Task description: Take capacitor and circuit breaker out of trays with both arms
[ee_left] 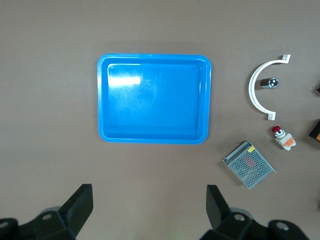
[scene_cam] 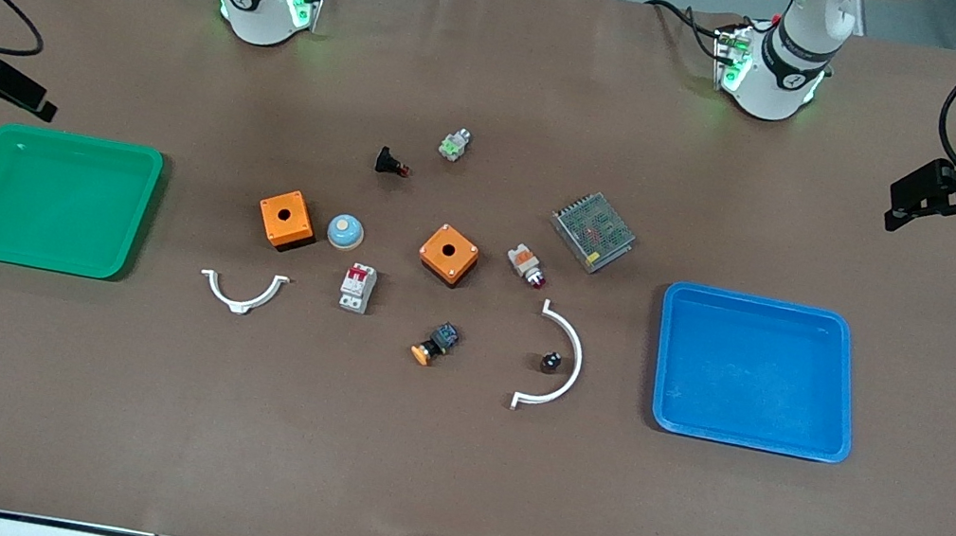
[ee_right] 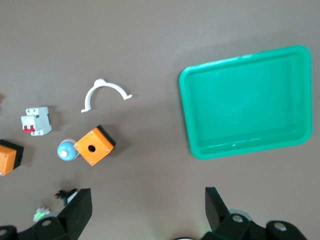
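The capacitor, a tiny black cylinder with a lighter top, stands inside the curve of a white clip. It also shows in the left wrist view. The breaker, white and grey with red levers, lies mid-table and shows in the right wrist view. My left gripper is open and empty, up over the table at the left arm's end, by the blue tray; in its own view the fingers stand wide apart. My right gripper is open and empty, up by the green tray.
Two orange boxes, a blue dome, a mesh-covered metal box, a white-orange part with red tip, a black-blue part with orange button, a black part with red tip, a green-white part and a second white clip lie mid-table.
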Controlling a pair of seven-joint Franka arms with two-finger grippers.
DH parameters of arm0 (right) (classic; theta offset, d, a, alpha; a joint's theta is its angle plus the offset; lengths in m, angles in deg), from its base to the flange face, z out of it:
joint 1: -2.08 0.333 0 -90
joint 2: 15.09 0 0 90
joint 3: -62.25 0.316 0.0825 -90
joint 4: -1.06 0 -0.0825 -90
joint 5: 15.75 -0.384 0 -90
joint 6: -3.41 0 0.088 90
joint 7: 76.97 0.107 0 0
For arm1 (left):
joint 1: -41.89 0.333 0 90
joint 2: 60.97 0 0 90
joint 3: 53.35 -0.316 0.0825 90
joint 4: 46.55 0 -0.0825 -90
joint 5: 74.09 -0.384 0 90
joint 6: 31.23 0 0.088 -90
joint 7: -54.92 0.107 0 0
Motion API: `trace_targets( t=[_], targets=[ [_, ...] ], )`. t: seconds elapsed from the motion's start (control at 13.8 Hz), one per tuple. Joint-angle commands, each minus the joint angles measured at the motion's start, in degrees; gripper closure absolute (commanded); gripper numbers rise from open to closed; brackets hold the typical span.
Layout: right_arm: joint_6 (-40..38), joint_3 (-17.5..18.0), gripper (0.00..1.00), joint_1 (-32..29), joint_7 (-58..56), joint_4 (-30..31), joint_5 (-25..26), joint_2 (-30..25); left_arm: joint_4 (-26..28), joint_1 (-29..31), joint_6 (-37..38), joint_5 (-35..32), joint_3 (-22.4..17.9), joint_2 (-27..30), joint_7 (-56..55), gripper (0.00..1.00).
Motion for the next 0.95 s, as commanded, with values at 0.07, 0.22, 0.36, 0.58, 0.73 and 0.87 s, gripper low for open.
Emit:
trace_targets(
  t=[0.07, 0.22, 0.36, 0.58, 0.73, 0.87],
  targets=[
    [-0.1, 1.2, 0.00, -0.4, 0.1, -6.4, 1.9, 1.0, -1.2, 0.5, 0.3, 0.5, 0.3, -0.4, -0.4, 0.00],
    [0.2, 1.1, 0.00, -0.6, 0.2, -8.7, 1.3, 2.3, -1.2, 0.5, 0.4, 0.4, 0.2, -0.4, -0.2, 0.00],
    [0.0, 1.1, 0.00, -0.6, 0.2, -10.4, 1.3, 2.9, -1.2, 0.5, 0.4, 0.4, 0.2, -0.4, -0.4, 0.00],
    [0.0, 1.1, 0.00, -0.4, 0.2, -10.6, 1.6, 2.8, -1.2, 0.5, 0.5, 0.3, 0.2, -0.4, -0.4, 0.00],
    [0.2, 1.1, 0.00, -0.4, 0.3, -11.4, 1.5, 2.8, -1.3, 0.5, 1.0, -0.2, 0.2, -0.4, -0.5, 0.00],
    [0.2, 1.1, 0.00, -0.4, 0.3, -12.4, 1.3, 2.8, -1.3, 0.5, 1.0, -1.0, 0.3, -0.4, -0.5, 0.00]
  ],
)
